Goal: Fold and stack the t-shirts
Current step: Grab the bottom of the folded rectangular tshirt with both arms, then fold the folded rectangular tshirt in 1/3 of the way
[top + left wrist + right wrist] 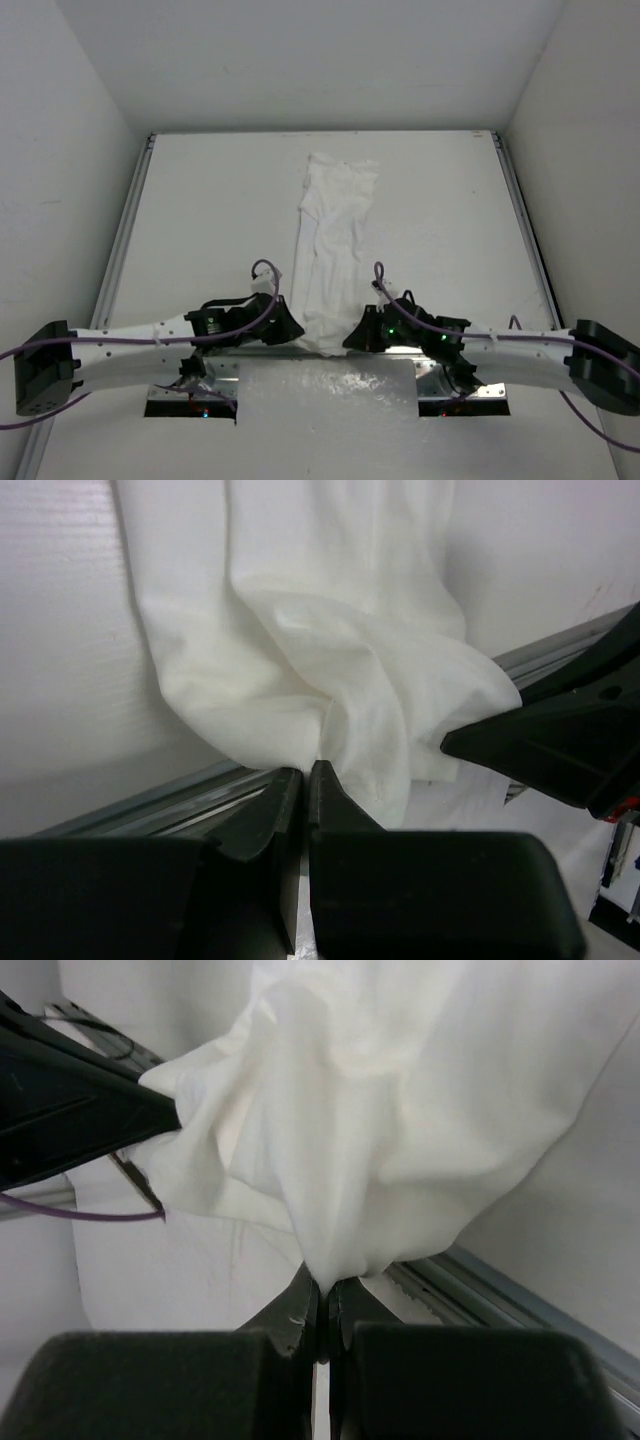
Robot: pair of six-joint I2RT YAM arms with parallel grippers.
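Near hem of the shirt (335,215) pinched at both corners, ready for the fold.
The left claw (305,780) and right claw (322,1290) are each closed on a corner of the hem. The shirt runs as a narrow strip straight ahead of them across the table (200,200). A clean fold likely needs both claws lifting level and together, then moving straight ahead, so the thin cloth lands flat without twisting. No container is in view.

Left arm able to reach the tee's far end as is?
Probably not as is: left fingers are shut on the t-shirt's near end, as are the right fingers. Nothing blocks the way, but it'd have to let go.
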